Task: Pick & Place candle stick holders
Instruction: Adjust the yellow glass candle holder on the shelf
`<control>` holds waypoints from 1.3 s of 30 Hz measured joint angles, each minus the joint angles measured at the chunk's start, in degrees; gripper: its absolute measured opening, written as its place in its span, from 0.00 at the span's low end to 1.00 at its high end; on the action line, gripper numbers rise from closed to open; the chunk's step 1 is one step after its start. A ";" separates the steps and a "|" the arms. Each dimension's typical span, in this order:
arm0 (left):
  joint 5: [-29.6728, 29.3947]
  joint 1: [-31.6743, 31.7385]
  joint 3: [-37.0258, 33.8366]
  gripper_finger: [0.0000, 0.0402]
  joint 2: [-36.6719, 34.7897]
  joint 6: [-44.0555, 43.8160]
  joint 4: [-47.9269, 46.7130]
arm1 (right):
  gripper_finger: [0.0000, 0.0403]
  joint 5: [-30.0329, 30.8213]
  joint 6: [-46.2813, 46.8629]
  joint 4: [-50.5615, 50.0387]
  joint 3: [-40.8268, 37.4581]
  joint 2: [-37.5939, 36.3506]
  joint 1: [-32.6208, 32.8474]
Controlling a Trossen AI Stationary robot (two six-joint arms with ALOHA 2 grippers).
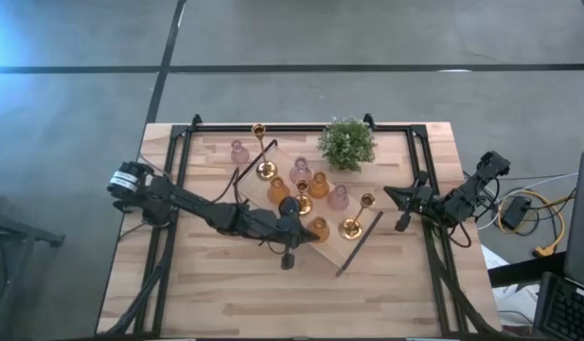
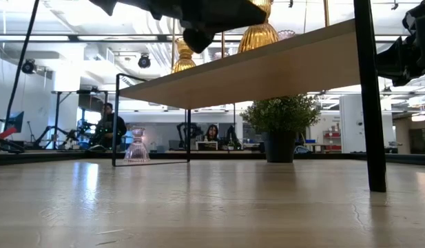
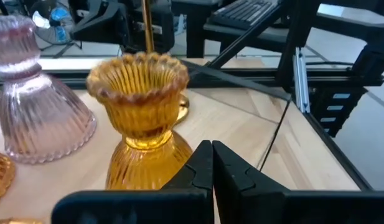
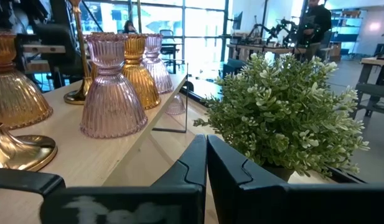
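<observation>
The left arm reaches in from the desk's (image 1: 225,294) left edge, stretched low and nearly flat across the wood toward the middle, its links running diagonally. The left claw (image 1: 288,258) ends just at the near edge of the long wooden tray (image 1: 362,233), which stands raised on black wire handles. Its fingers (image 3: 204,168) are pressed together with nothing between them, and an amber glass candle holder (image 3: 142,118) stands directly ahead of their tips, with a pale pink glass holder (image 3: 36,99) beside it.

The right arm is folded at the desk's right edge, elbow bent outward, and the right claw (image 1: 401,224) points in toward the tray's right end. Its fingers (image 4: 201,162) are likewise pressed together and hold nothing. Ahead of them sits the green potted plant (image 4: 285,106), with a pink ribbed holder (image 4: 111,93) on the tray to one side.

Most candle stick holders stand clustered on the tray: amber ones (image 1: 318,185), pink ones (image 1: 300,170), and gold brass ones with round bases (image 1: 350,227), including a tall-stemmed brass holder (image 1: 263,152) near the far left end. One pink holder (image 1: 239,152) stands apart on the desk itself, beyond the tray's far left end; the low view shows it (image 2: 136,145) resting on the wood under the wire handle.
</observation>
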 joint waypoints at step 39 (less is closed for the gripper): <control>-4.02 1.56 -0.02 0.00 -0.21 0.86 3.08 | 0.02 -0.01 0.06 0.02 0.00 -0.02 0.00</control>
